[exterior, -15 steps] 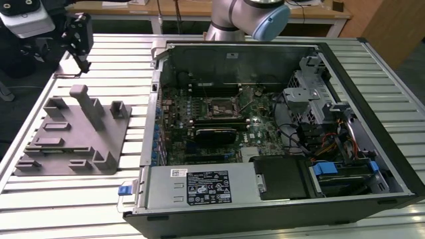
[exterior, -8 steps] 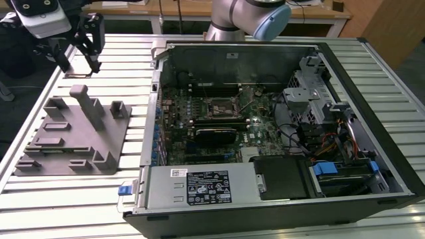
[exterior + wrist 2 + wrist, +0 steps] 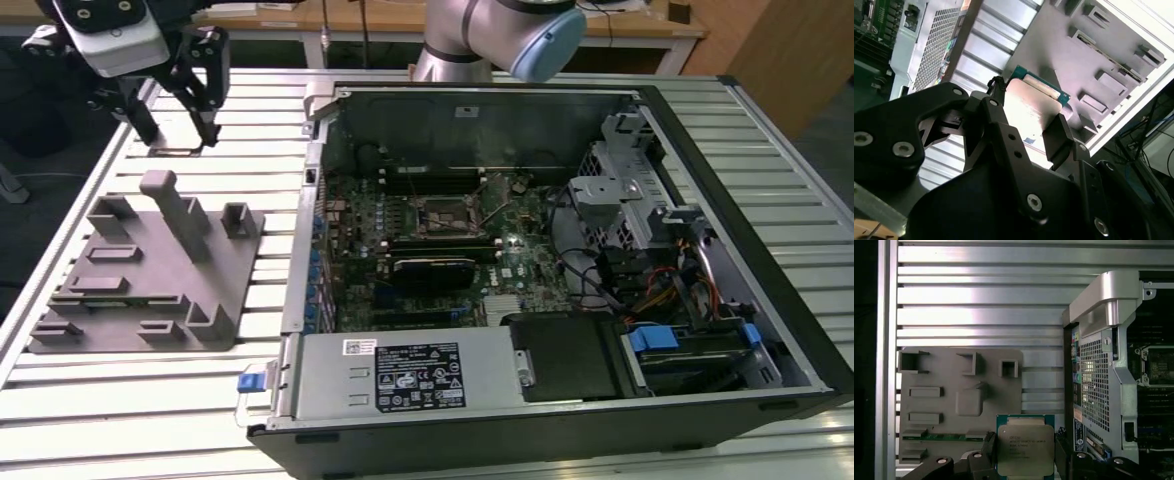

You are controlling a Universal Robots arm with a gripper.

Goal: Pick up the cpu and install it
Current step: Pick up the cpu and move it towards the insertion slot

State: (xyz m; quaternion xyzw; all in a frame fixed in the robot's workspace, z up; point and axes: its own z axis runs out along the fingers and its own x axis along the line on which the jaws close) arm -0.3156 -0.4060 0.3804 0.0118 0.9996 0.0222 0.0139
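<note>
Grip reads as part open: your gripper (image 3: 174,138) has its two black fingers (image 3: 988,447) set against opposite edges of the cpu (image 3: 1025,445), holding it just past the far end of the grey fixture block (image 3: 147,280), close to the slatted table (image 3: 134,420). Several faint lines of print cross the cpu's metal top. On the exterior view's right of the fixture block stands the open computer case (image 3: 667,100), with a black-and-white label (image 3: 420,388) stuck on its power supply (image 3: 334,385).
</note>
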